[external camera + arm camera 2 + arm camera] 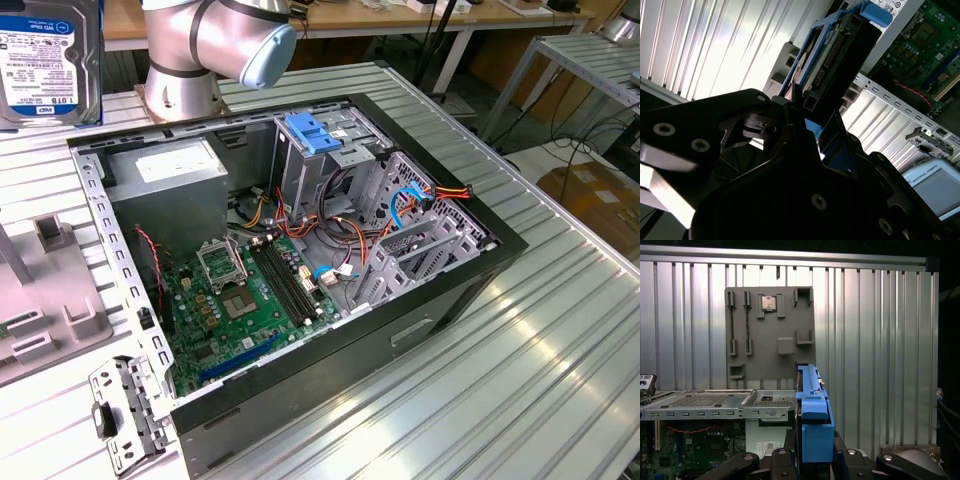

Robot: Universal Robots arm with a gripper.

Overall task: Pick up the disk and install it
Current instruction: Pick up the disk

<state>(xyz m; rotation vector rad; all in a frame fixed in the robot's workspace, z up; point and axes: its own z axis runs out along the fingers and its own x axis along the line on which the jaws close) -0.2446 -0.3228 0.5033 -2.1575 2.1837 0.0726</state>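
Disk (812, 407) on edge, lengthwise from gripper (813, 452)

Blue-capped arm (215, 40) joint above base; hand (814, 452) clamped on disk (812, 400), disk edge-on between jaws.

- I see an open black computer case (420, 325) on the ribbed metal table (540, 380).
- Inside, a green motherboard (240, 300) lies flat, with a grey power-supply box (165, 190) just beside it.
- A blue plastic bracket (312, 132) sits atop a metal cage (292, 178); red, orange and yellow cables (335, 228) spill between cage and board.
- In the first wrist view, a grey fixture plate (770, 335) with pockets lies flat on the table.
- A perforated metal bracket (122, 412) lies by the case's near corner.
- A cardboard box (595, 195) sits on the floor at the exterior view's right.
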